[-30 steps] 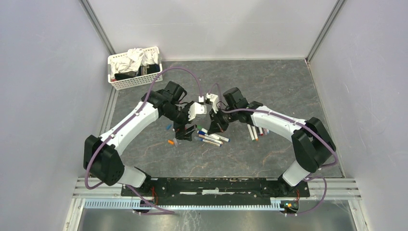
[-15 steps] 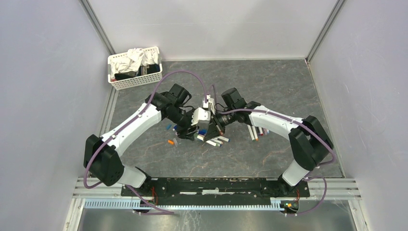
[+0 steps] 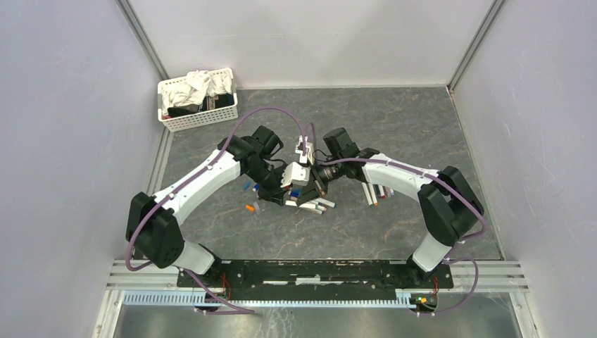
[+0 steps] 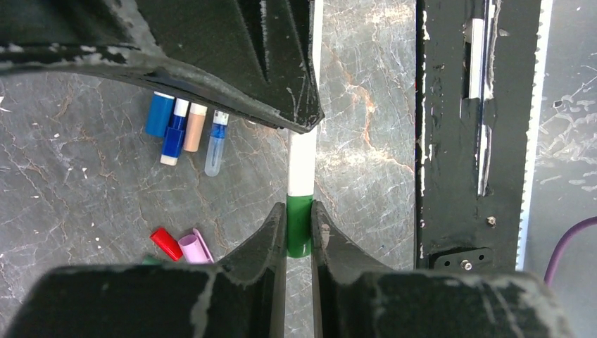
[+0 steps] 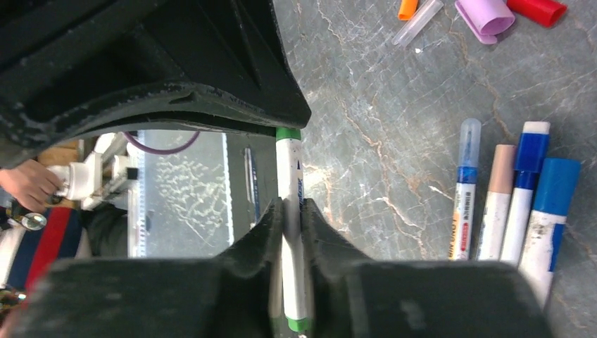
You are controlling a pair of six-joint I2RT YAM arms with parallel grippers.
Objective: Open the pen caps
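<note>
From where I stand, the work surface is a dark grey stone-look tabletop (image 3: 422, 127), marbled with pale veins. Plain pale lilac-grey wall panels close it in on the left (image 3: 63, 141), far (image 3: 310, 35) and right (image 3: 542, 141) sides. Slanting silver aluminium posts (image 3: 144, 39) join the panels at the far corners. A white plastic lattice basket (image 3: 200, 120) sits in the far left corner, stuffed with crumpled white cloths (image 3: 184, 90) and something dark. Along the near edge a black metal mounting plate (image 3: 317, 271) lies on silver ribbed rails (image 3: 507, 274). The light is soft and even, the shadows faint.
</note>
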